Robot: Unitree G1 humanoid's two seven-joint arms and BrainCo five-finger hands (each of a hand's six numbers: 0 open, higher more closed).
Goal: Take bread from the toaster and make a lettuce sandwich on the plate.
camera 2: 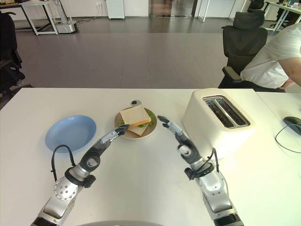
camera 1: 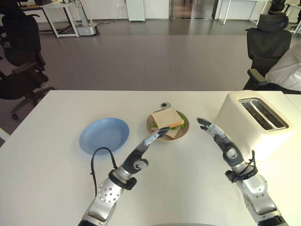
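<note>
Left hand (camera 1: 143, 151), fingers straight and empty, has its tips well above the plate (camera 1: 184, 132) rim, sandwich (camera 1: 168, 117) just ahead. Right hand (camera 1: 221, 141), same deal, sits slightly farther off.

A grey-brown floor (camera 1: 155, 56) runs back, faintly glossy, to a pale far wall (camera 1: 108, 7). A black office chair (camera 1: 269, 42) stands at the right, with more dark chairs (camera 1: 19, 52) at the left. A white desk (camera 1: 61, 14) sits far left. The dark panels (camera 1: 193, 8) beyond may be doors. Nearest is a white table (camera 1: 42, 155).
</note>
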